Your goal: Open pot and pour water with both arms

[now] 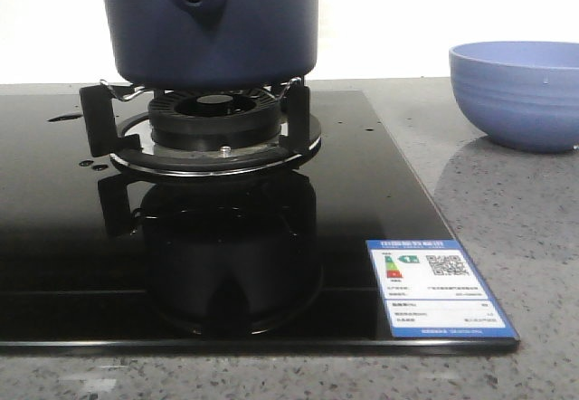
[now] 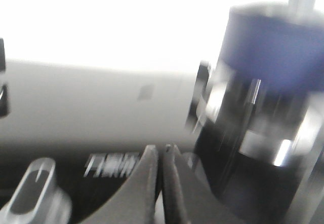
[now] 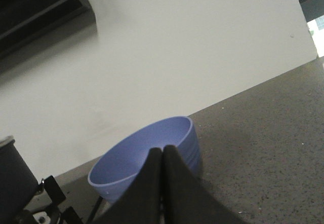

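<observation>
The dark navy pot point(image 1: 210, 22) stands on the gas burner's pan supports point(image 1: 217, 128), its handle lug with a round hole facing the camera; its top is cut off by the frame. In the blurred left wrist view the pot point(image 2: 273, 51) is close by, off to one side of my left gripper point(image 2: 162, 149), whose fingers are closed together and empty. My right gripper point(image 3: 163, 150) is shut and empty, with the light blue bowl point(image 3: 147, 155) just beyond its tips. Neither gripper shows in the front view.
The black glass hob point(image 1: 380, 201) carries a blue and white energy label point(image 1: 439, 287) at its front right corner. The periwinkle bowl point(image 1: 517, 92) sits on the grey speckled counter point(image 1: 507, 201) to the right of the hob. A stove knob point(image 2: 35, 188) shows near the left gripper.
</observation>
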Controlling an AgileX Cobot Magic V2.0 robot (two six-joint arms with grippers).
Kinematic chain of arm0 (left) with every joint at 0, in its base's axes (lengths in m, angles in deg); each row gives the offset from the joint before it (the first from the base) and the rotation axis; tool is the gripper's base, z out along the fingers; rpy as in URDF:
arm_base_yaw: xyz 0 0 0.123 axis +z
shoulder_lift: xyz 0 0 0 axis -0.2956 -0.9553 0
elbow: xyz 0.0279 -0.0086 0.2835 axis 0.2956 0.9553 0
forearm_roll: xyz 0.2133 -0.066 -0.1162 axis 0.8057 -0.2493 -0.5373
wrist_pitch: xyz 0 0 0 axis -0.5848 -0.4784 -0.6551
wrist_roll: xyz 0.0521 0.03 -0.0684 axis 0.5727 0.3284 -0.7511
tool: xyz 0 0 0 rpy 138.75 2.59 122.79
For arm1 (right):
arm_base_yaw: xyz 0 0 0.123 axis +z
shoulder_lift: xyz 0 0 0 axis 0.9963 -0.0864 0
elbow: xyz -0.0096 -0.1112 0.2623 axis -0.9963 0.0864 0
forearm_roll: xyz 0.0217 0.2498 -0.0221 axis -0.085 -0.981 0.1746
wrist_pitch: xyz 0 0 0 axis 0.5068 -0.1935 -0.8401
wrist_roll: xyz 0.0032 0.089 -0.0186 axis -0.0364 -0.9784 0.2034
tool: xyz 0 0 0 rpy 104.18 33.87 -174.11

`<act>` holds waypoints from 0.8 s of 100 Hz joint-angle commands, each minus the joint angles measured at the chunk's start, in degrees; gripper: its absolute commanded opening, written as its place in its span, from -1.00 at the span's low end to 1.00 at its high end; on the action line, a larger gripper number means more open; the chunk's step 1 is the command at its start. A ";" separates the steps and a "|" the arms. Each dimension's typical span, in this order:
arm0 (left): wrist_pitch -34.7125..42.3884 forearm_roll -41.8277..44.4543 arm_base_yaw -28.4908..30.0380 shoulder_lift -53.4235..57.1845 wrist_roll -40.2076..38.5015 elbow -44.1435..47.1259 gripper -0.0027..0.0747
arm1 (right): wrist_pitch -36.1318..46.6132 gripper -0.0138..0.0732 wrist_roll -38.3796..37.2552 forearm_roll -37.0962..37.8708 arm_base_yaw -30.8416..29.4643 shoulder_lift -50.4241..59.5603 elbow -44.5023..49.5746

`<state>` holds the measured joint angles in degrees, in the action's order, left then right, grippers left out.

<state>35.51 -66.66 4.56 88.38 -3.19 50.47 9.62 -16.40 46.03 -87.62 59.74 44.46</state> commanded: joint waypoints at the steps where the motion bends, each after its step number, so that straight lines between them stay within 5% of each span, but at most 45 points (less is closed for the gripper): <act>1: 9.57 -8.36 0.04 1.53 -0.33 1.91 -0.98 | 5.73 -0.84 0.13 -3.21 -0.34 1.00 1.27; 16: 15.77 -13.30 0.04 1.53 -0.33 1.80 -0.98 | 1.76 -0.84 0.13 -3.21 -0.34 1.00 -1.23; 38: 13.66 -12.69 0.04 1.41 0.00 0.73 -0.98 | -5.39 -0.84 0.42 -0.36 -0.34 1.00 -5.15; 53: 4.41 -3.91 0.04 -2.00 0.00 -5.06 -0.98 | -12.50 -0.84 0.71 6.48 -0.34 0.09 -10.72; 80: 0.08 9.11 -1.12 -19.27 0.00 -20.17 -0.98 | -19.92 -0.84 4.73 17.63 -0.34 -9.84 -23.56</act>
<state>33.06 -60.89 4.56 75.69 -3.19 36.44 -12.24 -15.16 60.72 -87.62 54.69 26.30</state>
